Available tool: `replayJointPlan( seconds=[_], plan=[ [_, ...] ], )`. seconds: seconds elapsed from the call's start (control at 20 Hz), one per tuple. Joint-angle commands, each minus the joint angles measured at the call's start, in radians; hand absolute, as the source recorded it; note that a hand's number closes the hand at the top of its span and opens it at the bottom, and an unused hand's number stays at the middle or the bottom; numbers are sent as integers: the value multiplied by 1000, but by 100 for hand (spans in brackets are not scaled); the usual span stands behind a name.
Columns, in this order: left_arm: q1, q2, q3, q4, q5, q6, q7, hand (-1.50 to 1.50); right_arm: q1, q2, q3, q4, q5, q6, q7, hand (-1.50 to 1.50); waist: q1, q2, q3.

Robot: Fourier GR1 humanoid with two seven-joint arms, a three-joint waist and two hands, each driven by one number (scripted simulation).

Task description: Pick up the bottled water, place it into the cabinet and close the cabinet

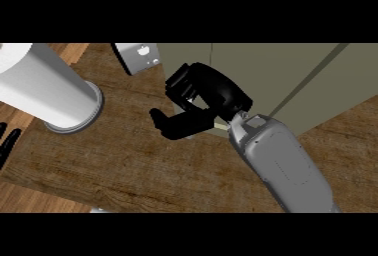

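My right hand (210,97) hangs over the wooden counter (133,165) at the view's middle, right against the lower left edge of the grey-green cabinet (280,70). Its fingers (184,82) are curled downward and the thumb (168,125) juts left. A bit of the cabinet and a small white piece show in the gap between them. No bottled water is plainly visible; a small pale sliver (222,128) peeks out beside the wrist. The cabinet front shows a slanted door edge (306,80). At the far left edge only the fingertips of my left hand (7,142) show, straight and resting.
A tall white cylinder (44,85) with a wider ring at its base stands on the counter's left part. A small grey plate-like fitting (137,56) sits at the top behind the hand. The counter's front edge runs along the lower left.
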Motion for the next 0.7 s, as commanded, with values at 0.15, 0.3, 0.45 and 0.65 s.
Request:
replayJointPlan(
  seconds=[0.15,0.3,0.45,0.65],
  plan=[
    [30,-4,22,13,1,-24,-18,-150,-202,37,-91,230,48,-202,-114,150,-16,-7,-2],
    [37,-11,24,8,4,-28,-23,-150,-235,38,-113,285,26,-250,-123,150,-23,-6,-2],
    [29,-14,23,23,2,-20,-18,-150,-251,38,-143,300,-12,-302,-144,-150,-45,-3,-1],
    [34,-4,39,10,10,-30,-19,-150,-234,38,-135,350,-59,-342,-196,-150,-42,0,1]
  ],
)
